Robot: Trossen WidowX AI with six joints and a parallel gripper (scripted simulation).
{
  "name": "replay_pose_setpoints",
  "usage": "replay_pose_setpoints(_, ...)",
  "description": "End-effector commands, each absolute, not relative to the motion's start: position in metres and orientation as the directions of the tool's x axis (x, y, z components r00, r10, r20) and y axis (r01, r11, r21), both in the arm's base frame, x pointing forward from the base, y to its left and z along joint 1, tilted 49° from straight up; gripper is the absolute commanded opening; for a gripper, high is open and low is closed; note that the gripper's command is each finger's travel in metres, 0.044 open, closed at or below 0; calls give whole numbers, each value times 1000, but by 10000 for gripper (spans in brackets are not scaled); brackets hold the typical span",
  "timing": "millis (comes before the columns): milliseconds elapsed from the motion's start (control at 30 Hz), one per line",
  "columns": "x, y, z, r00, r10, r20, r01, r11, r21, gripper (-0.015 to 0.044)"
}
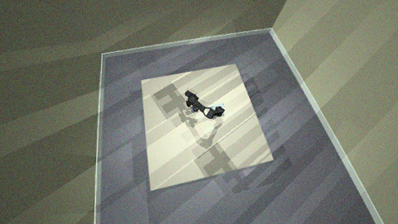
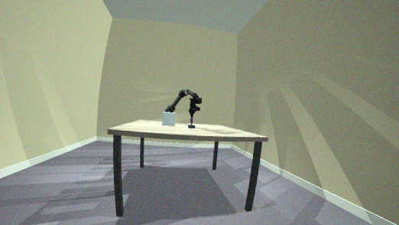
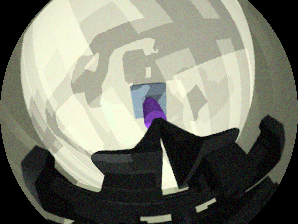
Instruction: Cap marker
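Observation:
The purple cap stands upright over the marker in the holder block. In the wrist view the cap's bright end faces the camera and the marker's body is hidden beneath it. How far down the cap sits cannot be told. My gripper is shut and empty, pointing down just above the cap's top. Its tips overlap the near edge of the cap's end in the wrist view. Whether they touch the cap cannot be told. In the top view the cap and holder block cannot be made out.
A pale box stands at the arm's base, left of the holder block in the exterior view. The arm arches from there over to the block. The wooden table carries them, with striped shadows across its top.

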State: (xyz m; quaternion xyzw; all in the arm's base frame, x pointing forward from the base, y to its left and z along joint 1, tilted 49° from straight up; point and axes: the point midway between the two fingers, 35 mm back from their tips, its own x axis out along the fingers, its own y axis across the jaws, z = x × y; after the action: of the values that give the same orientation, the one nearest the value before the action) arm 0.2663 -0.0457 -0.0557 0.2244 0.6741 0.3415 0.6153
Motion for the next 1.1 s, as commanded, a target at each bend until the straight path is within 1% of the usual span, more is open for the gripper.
replay_pose_setpoints(0,264,-38,-60,-147,727,-671,-113,661,742,0)
replay_pose_setpoints(433,267,-43,-59,-136,722,-678,-119,668,735,0)
replay_pose_setpoints(633,279,-99,-8,-138,720,-680,-118,669,733,0)
replay_pose_setpoints(800,279,-106,-1,-139,721,-679,-118,669,734,0)
replay_pose_setpoints(1067,279,-106,-1,-139,721,-679,-118,669,734,210)
